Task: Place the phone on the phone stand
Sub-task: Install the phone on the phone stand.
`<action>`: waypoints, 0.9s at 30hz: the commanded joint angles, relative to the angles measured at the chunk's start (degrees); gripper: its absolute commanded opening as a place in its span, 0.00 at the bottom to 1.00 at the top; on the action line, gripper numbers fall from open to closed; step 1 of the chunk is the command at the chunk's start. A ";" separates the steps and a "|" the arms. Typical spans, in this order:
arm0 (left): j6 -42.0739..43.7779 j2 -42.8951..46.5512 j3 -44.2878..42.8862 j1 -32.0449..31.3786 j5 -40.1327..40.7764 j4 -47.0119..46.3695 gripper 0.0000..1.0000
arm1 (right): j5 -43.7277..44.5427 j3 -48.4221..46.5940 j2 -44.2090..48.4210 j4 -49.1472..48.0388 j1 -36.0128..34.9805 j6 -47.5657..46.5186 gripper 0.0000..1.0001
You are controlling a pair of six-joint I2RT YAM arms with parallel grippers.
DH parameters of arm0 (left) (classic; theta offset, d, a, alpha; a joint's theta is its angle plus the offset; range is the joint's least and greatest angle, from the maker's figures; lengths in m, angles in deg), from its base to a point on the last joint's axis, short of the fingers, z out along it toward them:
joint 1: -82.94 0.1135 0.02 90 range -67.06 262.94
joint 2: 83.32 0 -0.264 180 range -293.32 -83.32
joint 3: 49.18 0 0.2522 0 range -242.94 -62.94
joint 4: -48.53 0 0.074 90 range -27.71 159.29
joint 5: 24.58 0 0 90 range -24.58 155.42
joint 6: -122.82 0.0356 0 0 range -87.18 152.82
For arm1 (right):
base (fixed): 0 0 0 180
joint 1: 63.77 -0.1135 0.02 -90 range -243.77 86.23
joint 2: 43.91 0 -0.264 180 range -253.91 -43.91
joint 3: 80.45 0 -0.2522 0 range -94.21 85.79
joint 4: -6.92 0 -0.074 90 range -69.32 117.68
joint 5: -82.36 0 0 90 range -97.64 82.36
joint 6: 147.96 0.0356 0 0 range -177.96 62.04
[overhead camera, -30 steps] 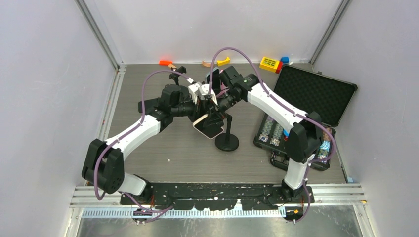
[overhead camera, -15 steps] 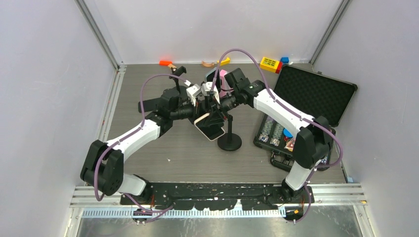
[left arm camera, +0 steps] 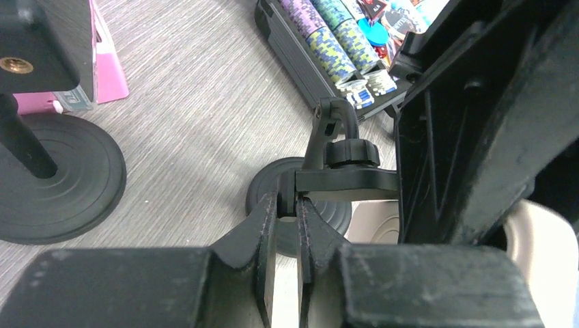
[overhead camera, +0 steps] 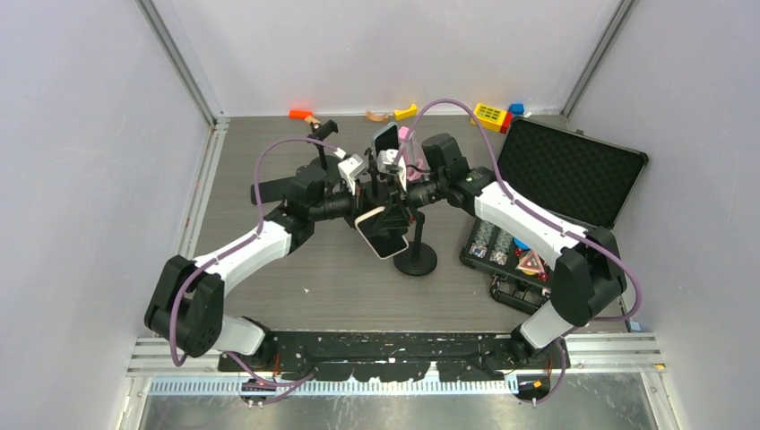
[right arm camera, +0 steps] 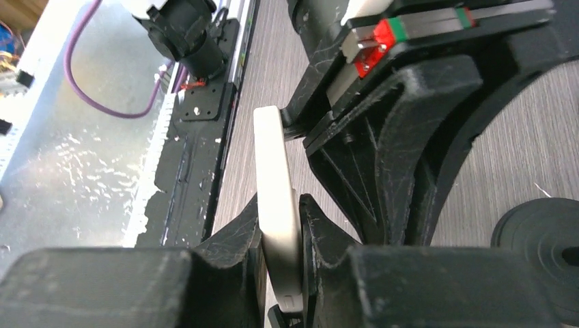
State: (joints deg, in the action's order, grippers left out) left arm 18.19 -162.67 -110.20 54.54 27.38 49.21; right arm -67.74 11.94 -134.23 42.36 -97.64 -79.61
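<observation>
Here right gripper [right arm camera: 280,229] pinches phone [right arm camera: 272,157] edge, crowding phone stand [overhead camera: 414,260].

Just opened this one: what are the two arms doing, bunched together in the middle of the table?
The right gripper has its fingers shut on the edge of the cream-cased phone, holding it tilted above the black phone stand. The left gripper pinches the stand's cradle plate, apparently steadying it. Whether the phone is seated cannot be told; neither grip has let go yet.
</observation>
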 commanded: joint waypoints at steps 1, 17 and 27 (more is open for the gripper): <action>-0.59 0.79 1.77 0.19 3.06 -1.09 0.00 | 0.54 2.26 5.18 -21.48 3.80 16.03 0.00; -0.89 2.26 3.05 0.19 5.08 -2.51 0.00 | 2.55 10.37 9.26 -30.94 8.58 22.63 0.00; -1.01 4.88 2.05 0.19 7.04 -1.07 0.00 | 14.31 9.81 13.52 -15.47 8.91 12.69 0.00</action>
State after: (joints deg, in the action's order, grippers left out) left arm 16.48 -161.01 -108.46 53.07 31.16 45.87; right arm -63.50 23.33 -125.16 25.02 -91.19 -64.18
